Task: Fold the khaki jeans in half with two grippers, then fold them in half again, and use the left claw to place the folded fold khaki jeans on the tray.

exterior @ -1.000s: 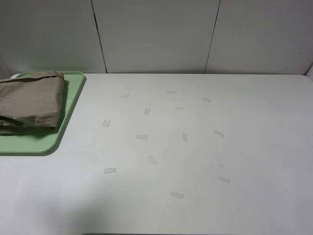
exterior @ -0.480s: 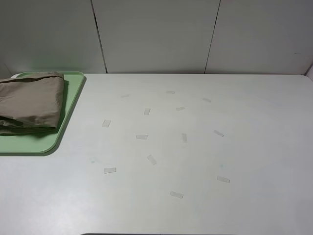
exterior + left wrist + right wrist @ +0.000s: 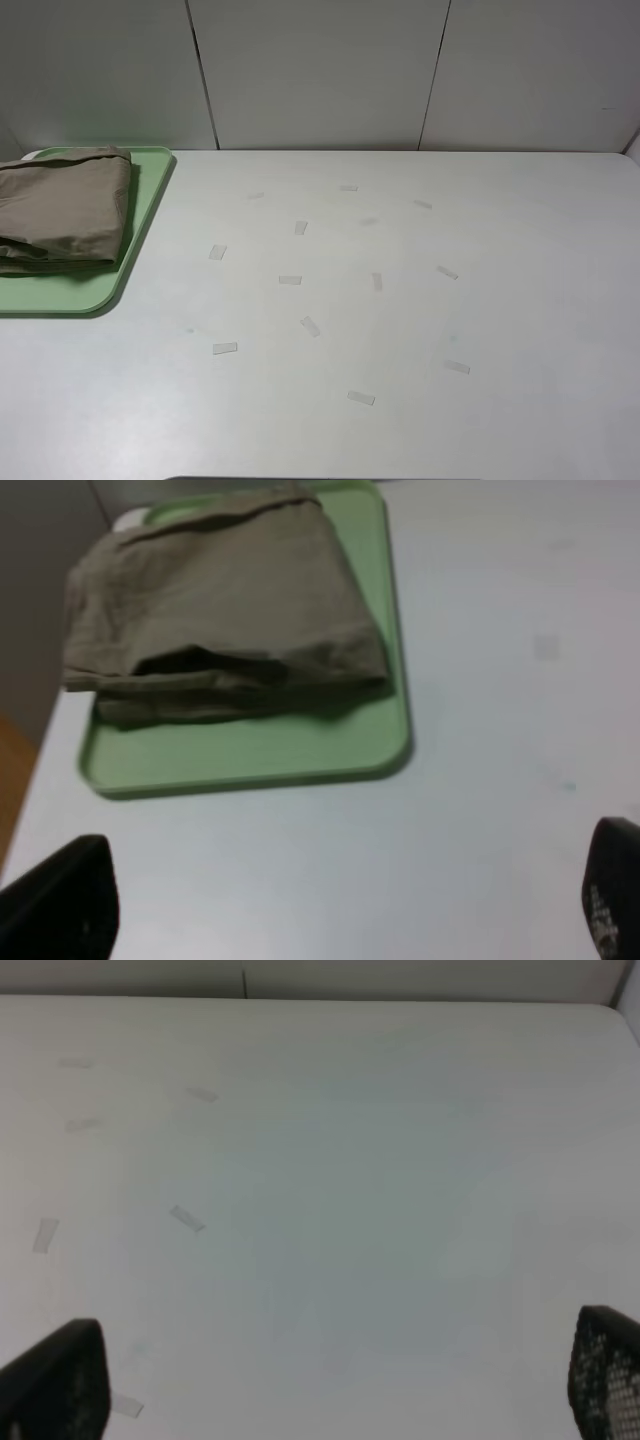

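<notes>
The khaki jeans lie folded into a thick bundle on the tray, which sits at the far left of the desk — the cloth covers most of the green surface and leaves a bare strip along the tray's near and right edges. From the left wrist view the left claw hangs over the bare desk just short of the tray's near rim, its black fingertips spread wide apart with nothing between them. The right claw is likewise wide apart and empty — it hovers over the right part of the desk, where small strips of clear tape are scattered across the white top.
</notes>
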Controlling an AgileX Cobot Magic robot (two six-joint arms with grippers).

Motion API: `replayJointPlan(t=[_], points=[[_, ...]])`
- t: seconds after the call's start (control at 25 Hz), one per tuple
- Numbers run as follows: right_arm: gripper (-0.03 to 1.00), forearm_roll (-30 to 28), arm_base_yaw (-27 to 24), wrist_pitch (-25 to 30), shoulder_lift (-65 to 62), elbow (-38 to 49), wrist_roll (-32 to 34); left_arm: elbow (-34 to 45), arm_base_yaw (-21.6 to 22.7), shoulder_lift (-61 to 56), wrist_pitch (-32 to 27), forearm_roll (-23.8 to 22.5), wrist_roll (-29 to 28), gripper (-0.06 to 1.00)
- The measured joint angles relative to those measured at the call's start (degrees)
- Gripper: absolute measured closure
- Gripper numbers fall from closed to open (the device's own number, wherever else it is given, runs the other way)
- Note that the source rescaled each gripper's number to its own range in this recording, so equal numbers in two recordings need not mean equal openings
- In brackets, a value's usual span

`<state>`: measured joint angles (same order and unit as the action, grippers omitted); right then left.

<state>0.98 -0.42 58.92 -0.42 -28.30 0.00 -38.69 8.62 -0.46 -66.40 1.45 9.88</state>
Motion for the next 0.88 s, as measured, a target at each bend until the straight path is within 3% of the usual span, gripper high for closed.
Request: replayJointPlan(t=[0.28,0.88], points=[[-0.03,0.00,0.00,0.00,0.00,0.00,0.00,7.62,0.00,-0.06,2.33,4.00,-0.22,0.05],[-0.03,0.00,0.00,0.00,0.00,0.00,0.00,10.38,0.00,-0.06,5.31,-0.36,-2.57,0.06]])
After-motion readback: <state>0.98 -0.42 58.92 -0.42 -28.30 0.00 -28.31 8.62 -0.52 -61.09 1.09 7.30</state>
